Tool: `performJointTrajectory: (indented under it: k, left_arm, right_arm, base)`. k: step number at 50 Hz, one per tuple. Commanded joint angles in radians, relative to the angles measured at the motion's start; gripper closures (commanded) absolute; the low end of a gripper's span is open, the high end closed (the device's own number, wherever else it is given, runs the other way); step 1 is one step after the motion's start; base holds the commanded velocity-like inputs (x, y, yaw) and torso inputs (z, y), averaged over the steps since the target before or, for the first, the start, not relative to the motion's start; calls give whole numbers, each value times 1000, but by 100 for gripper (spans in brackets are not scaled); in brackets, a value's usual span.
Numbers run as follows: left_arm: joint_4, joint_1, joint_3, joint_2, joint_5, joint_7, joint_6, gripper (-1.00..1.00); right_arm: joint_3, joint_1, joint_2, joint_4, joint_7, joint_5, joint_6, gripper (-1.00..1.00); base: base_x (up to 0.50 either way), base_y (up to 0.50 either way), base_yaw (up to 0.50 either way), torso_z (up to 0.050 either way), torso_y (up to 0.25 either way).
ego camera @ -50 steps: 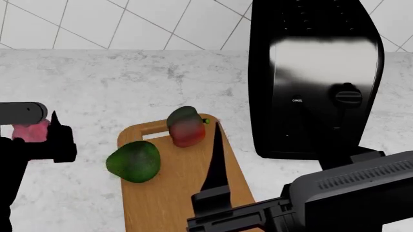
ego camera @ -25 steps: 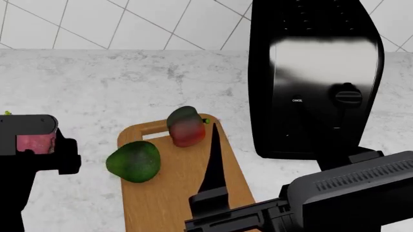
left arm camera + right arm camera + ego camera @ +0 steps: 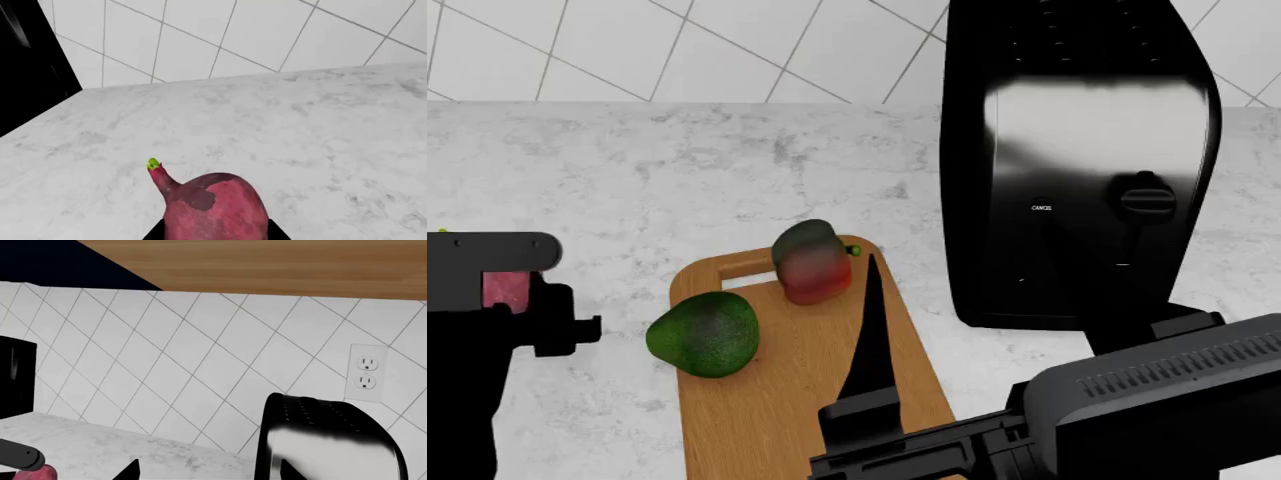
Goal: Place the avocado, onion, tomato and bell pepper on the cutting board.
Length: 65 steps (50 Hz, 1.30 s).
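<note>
You raised the onion [image 3: 213, 207] clear of the bench [image 3: 694, 170] — left jaws clamped on it, right jaws' state unclear — board [image 3: 801, 380] next.

White-grey marbled counter [image 3: 694, 170] against a diagonal-tiled wall. Directly on it: cutting board [image 3: 814, 400] at 6 o'clock in the head view, slot handle towards 12; black glossy toaster [image 3: 1074, 160] at 2 o'clock, just beside the board's 3 o'clock edge.
</note>
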<state>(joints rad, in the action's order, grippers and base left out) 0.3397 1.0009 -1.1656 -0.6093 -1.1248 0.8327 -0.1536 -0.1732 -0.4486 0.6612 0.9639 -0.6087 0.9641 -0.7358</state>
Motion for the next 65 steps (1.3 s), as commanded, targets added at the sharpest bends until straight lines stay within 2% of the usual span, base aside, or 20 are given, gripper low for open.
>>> performJointTrajectory:
  k: [1, 10, 16, 23, 25, 29, 34, 38, 47, 52, 65]
  left_arm:
    - [93, -8, 16, 45, -3, -51, 21, 100]
    - [9, -15, 20, 11, 20, -22, 48, 100]
    - [-324, -69, 62, -131, 41, 111, 145, 100]
    - [-563, -168, 107, -257, 55, 201, 270, 100]
    - [-661, -230, 119, -313, 99, 243, 346, 100]
    - [-700, -328, 148, -366, 117, 243, 490, 100]
    - [-733, -419, 168, -435, 151, 230, 622, 100]
    - [-708, -469, 188, -456, 142, 214, 714, 100]
    - [-741, -567, 225, -521, 187, 227, 885, 100]
    - [-731, -598, 231, -516, 194, 216, 939, 100]
    - [-734, -621, 232, -502, 205, 184, 974, 100]
  right_arm:
    - [8, 1, -10, 2, 23, -24, -1, -100]
    - [1, -1, -8, 1, 20, -24, 3, -100]
    - [0, -9, -6, 16, 11, -12, 4, -100]
    - [-7, -12, -10, 11, 10, -16, 11, -100]
    - [-15, -41, -16, 8, 20, 1, 7, -100]
    - [-43, -144, -9, -57, 77, 85, -41, -100]
    - [-81, -385, -2, -165, 136, 341, -164, -100]
    - [-100, -545, 14, -242, 96, 538, -245, -100]
    - [-198, -802, -20, -426, 121, 773, -374, -100]
    - [-248, -874, -29, -465, 92, 862, -415, -100]
    - [-348, -1028, -55, -496, 65, 1079, -473, -100]
  base:
    - [0, 0, 0, 0, 0]
    - [0, 0, 1, 0, 0]
    - [0, 0, 0, 0, 0]
    - [0, 0, 0, 0, 0]
    - [0, 0, 0, 0, 0]
    - [0, 0, 0, 0, 0]
    - [0, 0, 0, 0, 0]
    - [0, 0, 0, 0, 0]
    - [0, 0, 0, 0, 0]
    - [0, 0, 0, 0, 0]
    - [0, 0, 0, 0, 0]
